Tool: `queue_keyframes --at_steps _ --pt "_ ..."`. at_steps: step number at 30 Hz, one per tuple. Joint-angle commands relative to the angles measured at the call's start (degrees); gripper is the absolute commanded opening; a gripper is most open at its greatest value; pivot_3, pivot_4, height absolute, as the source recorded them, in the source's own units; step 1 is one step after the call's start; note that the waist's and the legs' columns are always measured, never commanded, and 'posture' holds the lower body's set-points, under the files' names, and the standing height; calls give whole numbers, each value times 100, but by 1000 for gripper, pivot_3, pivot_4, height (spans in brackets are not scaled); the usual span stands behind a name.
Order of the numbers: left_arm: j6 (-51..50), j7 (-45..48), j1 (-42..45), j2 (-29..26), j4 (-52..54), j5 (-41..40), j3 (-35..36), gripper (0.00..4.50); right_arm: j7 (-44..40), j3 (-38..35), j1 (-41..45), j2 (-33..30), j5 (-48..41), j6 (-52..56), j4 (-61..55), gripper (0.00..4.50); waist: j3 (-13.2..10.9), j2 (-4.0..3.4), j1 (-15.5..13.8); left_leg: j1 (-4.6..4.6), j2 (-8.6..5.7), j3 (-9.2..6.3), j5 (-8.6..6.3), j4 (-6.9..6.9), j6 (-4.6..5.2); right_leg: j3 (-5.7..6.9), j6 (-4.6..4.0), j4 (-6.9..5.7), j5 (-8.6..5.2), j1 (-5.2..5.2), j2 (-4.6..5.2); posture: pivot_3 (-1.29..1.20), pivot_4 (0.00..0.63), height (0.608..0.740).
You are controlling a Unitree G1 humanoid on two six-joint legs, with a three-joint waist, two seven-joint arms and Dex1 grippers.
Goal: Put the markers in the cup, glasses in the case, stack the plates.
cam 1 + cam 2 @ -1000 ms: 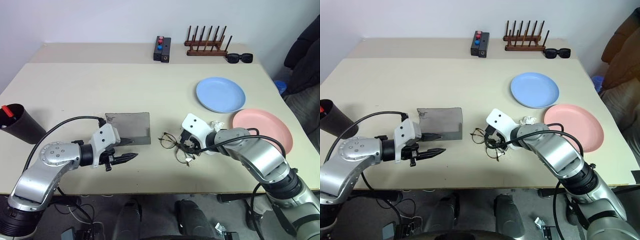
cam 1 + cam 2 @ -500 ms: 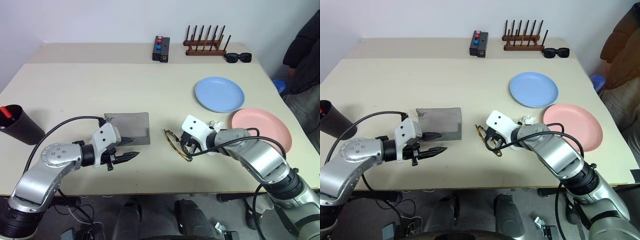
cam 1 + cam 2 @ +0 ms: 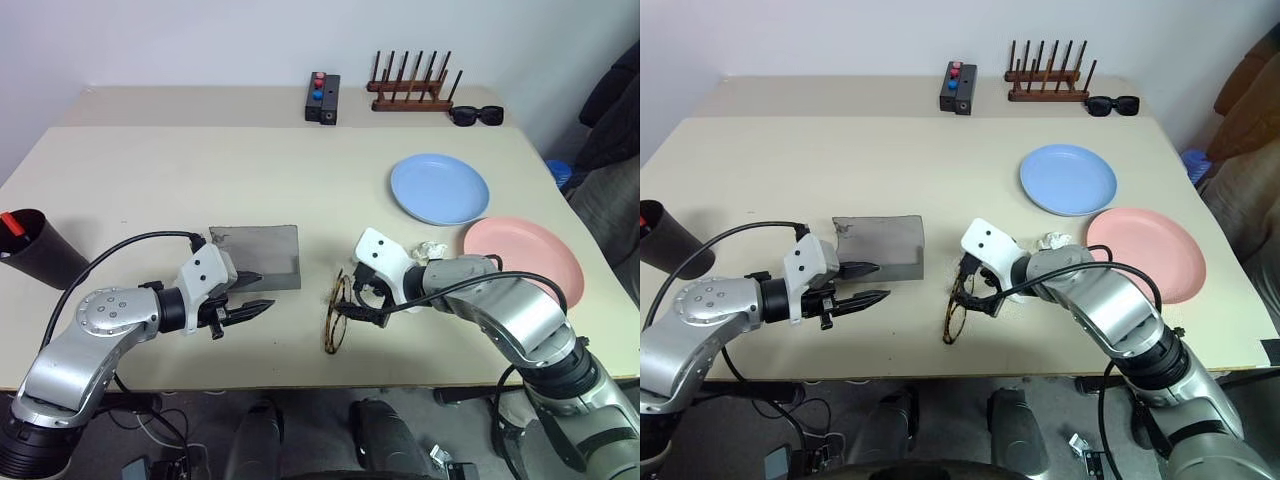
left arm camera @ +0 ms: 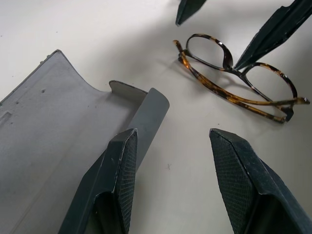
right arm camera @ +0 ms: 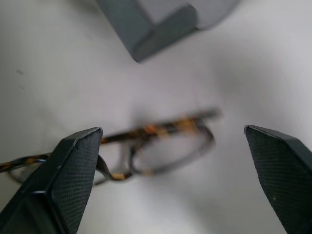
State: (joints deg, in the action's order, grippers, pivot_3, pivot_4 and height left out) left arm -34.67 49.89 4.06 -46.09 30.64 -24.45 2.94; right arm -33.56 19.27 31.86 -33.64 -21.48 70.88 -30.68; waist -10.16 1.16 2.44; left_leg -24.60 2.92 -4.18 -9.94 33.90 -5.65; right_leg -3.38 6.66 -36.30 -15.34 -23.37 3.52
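So far, no step looks finished. A red-capped marker (image 3: 12, 220) is seen in the cup (image 3: 42, 256) at table's left edge; the 2nd marker can't be made out. The glasses (image 3: 958, 305) lie folded on the table, just right of the opened case (image 3: 257, 256), uncased. Right gripper (image 3: 358, 300) is spread wide above them, gripping nothing; left gripper (image 3: 250, 294) is parted, empty, beside the case. Blue plate (image 3: 440, 189) & pink plate (image 3: 522, 254) sit unstacked.

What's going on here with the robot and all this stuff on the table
The robot is tidying the table. Its right gripper is wide open over the glasses, which lie on the table beside the open grey case, not in it. The left gripper hovers open at the case's near edge. A red-capped marker already stands in the black cup. The blue plate and pink plate lie side by side, unstacked.
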Motion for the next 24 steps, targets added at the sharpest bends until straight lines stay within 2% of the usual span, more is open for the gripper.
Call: queue_keyframes --at_steps 1,8,17,24 --pt "44 -4 -13 -53 204 -57 69 2398 124 -464 -110 121 -135 199 51 4463 0 0 -7 0 0 0 0 0 0 0 0 0 0 0 0 0 150 740" --pt "61 -28 6 -22 165 -26 23 2398 42 -581 -323 103 -246 -4 149 4463 0 0 9 -1 -1 2 -1 -1 0 0 -1 5 0 0 1 0 150 740" --pt "67 -113 -42 13 201 -18 28 2398 153 -161 -366 -207 477 -1117 659 4463 -1 0 5 -1 -1 4 -1 -1 1 -1 -2 9 1 0 2 0 150 740" --pt "90 -202 10 58 175 -12 -12 2398 731 -389 -97 152 1076 -1588 1572 4463 -1 0 6 -2 -1 5 -1 -2 1 -2 -3 11 2 0 2 0 150 740"
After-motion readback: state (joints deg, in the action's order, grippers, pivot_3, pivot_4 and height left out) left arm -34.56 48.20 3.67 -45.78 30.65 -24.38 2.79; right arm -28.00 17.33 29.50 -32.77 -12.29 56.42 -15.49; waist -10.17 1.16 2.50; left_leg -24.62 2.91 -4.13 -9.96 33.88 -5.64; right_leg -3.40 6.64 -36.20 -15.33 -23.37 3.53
